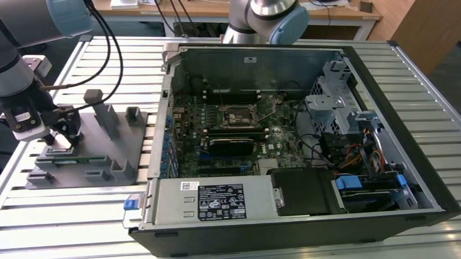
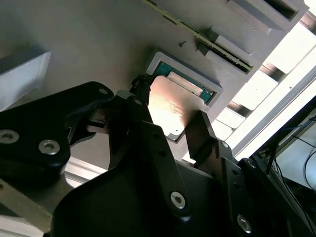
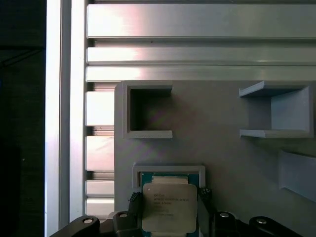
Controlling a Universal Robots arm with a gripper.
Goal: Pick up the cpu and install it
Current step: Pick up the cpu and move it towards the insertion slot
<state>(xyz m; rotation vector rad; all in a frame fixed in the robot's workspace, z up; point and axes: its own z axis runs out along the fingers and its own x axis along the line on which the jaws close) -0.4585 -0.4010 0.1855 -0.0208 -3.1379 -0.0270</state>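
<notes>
1. The pincer [image 3: 169, 196] was pinching the cpu [image 3: 169, 213] by opposite edges, right at its pocket in the grey tray [image 3: 222, 158].
2. In the exterior view, the tray sat on the surface [image 1: 79, 221] at 9 o'clock from the open PC case [image 1: 403, 162].
3. A memory strip [image 1: 85, 159] and upright posts [image 1: 108, 121] crowded close.

cpu [image 3: 169, 210]: you see a silver-grey top, teal-green at its border
pincer [image 3: 169, 200]: black
holder [image 3: 222, 148]: plain matt grey
table [image 3: 197, 29]: silvery, your slats striping it

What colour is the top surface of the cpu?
Pale silver-grey metal with faint dark print. The cpu shows best in the first wrist view.
</notes>
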